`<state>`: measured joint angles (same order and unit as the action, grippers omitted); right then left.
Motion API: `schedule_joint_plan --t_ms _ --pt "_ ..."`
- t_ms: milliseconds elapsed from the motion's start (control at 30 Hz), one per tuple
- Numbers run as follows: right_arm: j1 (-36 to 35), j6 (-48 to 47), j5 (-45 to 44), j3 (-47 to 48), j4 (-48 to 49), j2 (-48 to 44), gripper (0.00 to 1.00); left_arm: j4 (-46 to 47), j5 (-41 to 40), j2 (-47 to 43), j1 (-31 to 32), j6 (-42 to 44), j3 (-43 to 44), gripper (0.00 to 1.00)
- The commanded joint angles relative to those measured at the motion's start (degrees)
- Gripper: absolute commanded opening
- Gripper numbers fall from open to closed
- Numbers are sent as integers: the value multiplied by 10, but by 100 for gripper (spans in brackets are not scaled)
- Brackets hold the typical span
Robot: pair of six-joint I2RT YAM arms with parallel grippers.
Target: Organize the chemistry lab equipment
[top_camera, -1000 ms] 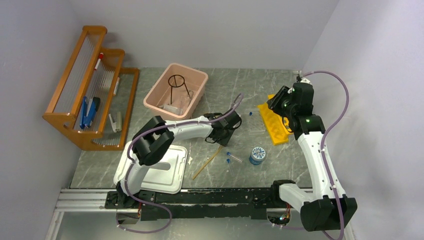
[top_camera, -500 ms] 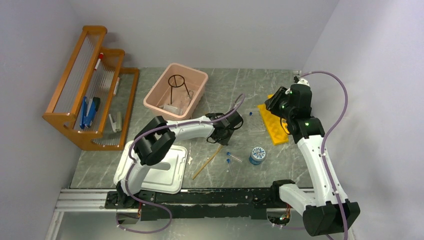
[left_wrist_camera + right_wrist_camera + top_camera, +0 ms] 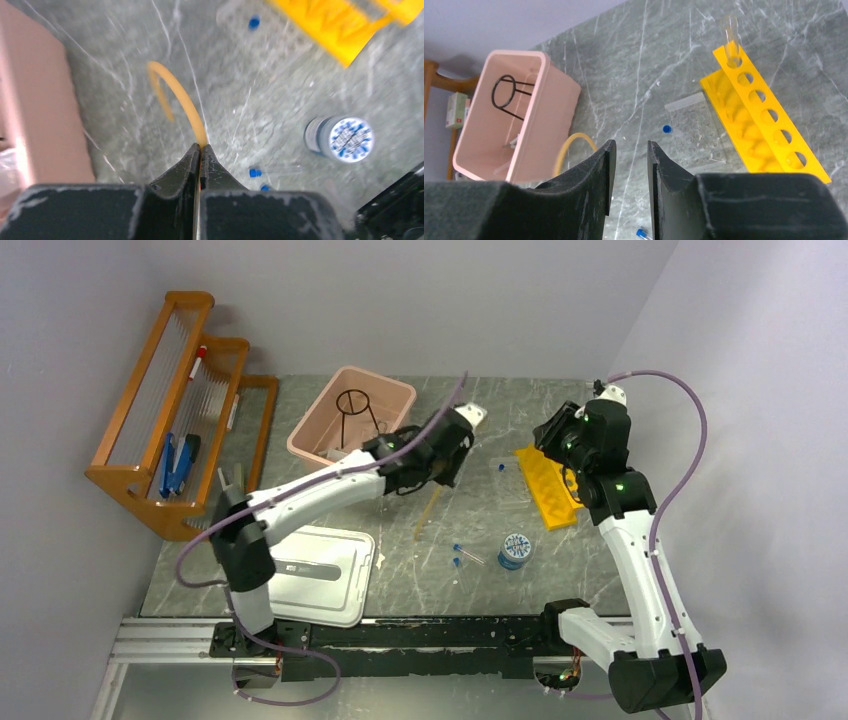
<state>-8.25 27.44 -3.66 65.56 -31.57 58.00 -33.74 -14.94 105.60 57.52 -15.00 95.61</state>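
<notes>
My left gripper (image 3: 437, 475) is shut on the long tan rubber tube (image 3: 428, 512) and holds it above the table's middle. In the left wrist view the tube (image 3: 177, 95) curves away from the closed fingertips of that gripper (image 3: 200, 147). My right gripper (image 3: 629, 145) is open and empty, hovering beside the yellow tube rack (image 3: 759, 130), which holds one glass tube (image 3: 730, 32). Tiny blue-capped vials (image 3: 458, 552) lie on the table. The black tripod ring (image 3: 355, 410) stands inside the pink tub (image 3: 395, 400).
A round blue-and-white container (image 3: 515, 550) stands near the vials. The white lid (image 3: 320, 575) lies at the front left. The orange wooden rack (image 3: 180, 410) lines the left wall. A clear plastic tray (image 3: 696, 130) lies next to the yellow rack.
My left gripper closed on the tube, then rose and swung back toward the pink tub, lifting the tube off the table. The right arm has barely shifted.
</notes>
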Motion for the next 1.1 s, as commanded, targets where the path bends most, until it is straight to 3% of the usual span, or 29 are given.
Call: schedule_joint_plan --t_ms 0,233,533,833,1067 --pt "-3 13 -13 27 12 -2 32 -18 -17 -64 -27 39 48 5" --pt "-3 32 -5 47 23 24 30 -12 -18 -117 -62 86 122 5" --pt "-3 53 19 33 67 39 28 -20 56 -130 -204 169 148 5" --pt "-3 65 29 38 73 48 26 -9 167 -61 -308 243 154 5" --pt "-3 61 22 42 70 54 26 1 169 4 -329 259 159 5"
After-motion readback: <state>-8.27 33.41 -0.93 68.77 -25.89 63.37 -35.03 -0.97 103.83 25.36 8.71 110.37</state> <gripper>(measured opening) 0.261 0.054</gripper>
